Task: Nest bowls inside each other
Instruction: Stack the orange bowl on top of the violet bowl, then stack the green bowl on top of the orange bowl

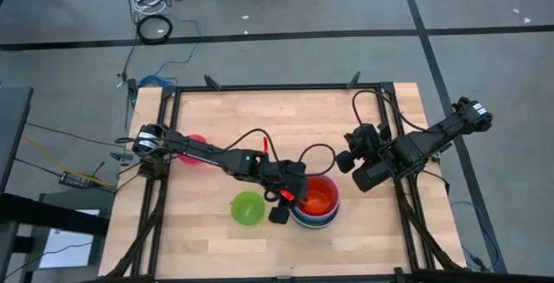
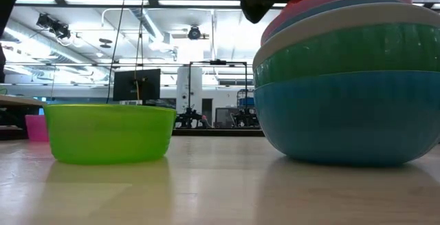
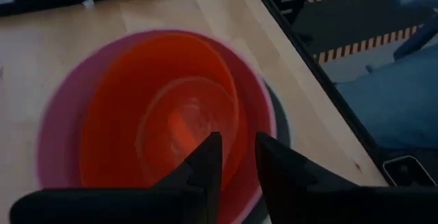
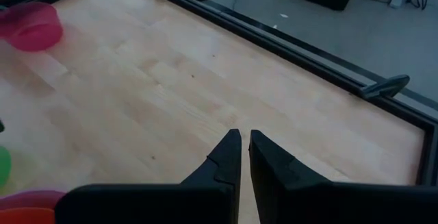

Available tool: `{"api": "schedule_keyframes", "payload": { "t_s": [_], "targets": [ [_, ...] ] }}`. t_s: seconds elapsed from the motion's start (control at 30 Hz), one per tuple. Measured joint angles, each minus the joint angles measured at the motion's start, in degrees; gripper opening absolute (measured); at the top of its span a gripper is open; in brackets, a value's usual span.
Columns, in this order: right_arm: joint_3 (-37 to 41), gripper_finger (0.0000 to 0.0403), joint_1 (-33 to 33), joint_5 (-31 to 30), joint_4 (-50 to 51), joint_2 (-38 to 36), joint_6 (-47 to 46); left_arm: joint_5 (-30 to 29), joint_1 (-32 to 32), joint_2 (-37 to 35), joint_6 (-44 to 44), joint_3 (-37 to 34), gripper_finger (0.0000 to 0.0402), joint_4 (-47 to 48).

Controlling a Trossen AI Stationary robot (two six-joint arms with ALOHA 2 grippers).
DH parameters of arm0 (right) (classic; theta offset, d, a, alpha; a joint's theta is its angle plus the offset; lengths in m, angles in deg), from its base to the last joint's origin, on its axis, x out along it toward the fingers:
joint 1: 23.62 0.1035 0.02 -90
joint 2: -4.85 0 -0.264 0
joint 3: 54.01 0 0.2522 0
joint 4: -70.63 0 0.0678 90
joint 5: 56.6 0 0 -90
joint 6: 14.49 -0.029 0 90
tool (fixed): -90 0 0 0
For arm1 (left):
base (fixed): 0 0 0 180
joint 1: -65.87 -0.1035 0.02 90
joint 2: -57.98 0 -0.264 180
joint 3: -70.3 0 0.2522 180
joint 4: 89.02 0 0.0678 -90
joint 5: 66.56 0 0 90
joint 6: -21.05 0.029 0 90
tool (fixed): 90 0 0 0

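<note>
The left claw (image 1: pixel 286 198) hangs over the near rim of the stacked bowls (image 1: pixel 318 203), its fingers slightly parted, gripping nothing visible. The stack sits mouth-up: a glossy orange bowl (image 3: pixel 161 121) in pink, outer shells mostly hidden. A lime bowl (image 1: pixel 248 208) lies just beside on the wooden surface (image 1: pixel 286 118). The right claw (image 1: pixel 363 177) waits nearby, closed.
</note>
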Motion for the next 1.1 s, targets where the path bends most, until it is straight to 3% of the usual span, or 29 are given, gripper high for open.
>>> {"api": "schedule_keyframes", "payload": {
  "t_s": [0.17, 0.4, 0.5, 0.63, 0.7, 0.93, 1.1],
  "targets": [
    [0.0, 0.002, 0.0, 0.0, -0.1, 0.0, 0.0, 5.1, -0.2, 1.0, -2.3, 0.1, 0.0097, -0.5],
    [0.0, 0.002, 0.0, 0.0, -0.2, 0.0, 0.0, 5.7, -0.4, 0.4, -3.0, 1.4, 0.0097, 3.0],
    [0.0, 0.002, 0.0, 0.1, -0.2, 0.0, 0.1, 5.1, -0.5, -2.4, -2.2, 5.5, 0.0097, 14.6],
    [0.0, 0.002, 0.1, 1.8, -0.1, 0.0, 0.5, -4.8, 0.0, -8.2, -2.4, 9.2, 0.0097, 35.8],
    [0.0, 0.0021, 0.5, 2.0, -0.2, 0.0, 0.5, -7.3, 0.4, -10.9, -3.8, 8.7, 0.0097, 41.6],
    [0.0, 0.0021, 1.5, 1.5, -0.4, 0.0, -0.5, -7.4, 3.3, -20.1, -5.8, -4.6, 0.0097, 48.5],
    [0.0, 0.0021, 2.0, 1.6, -1.1, 0.0, -0.6, -8.2, 3.8, -24.9, -10.2, -18.2, 0.0097, 40.3]
  ]
}}
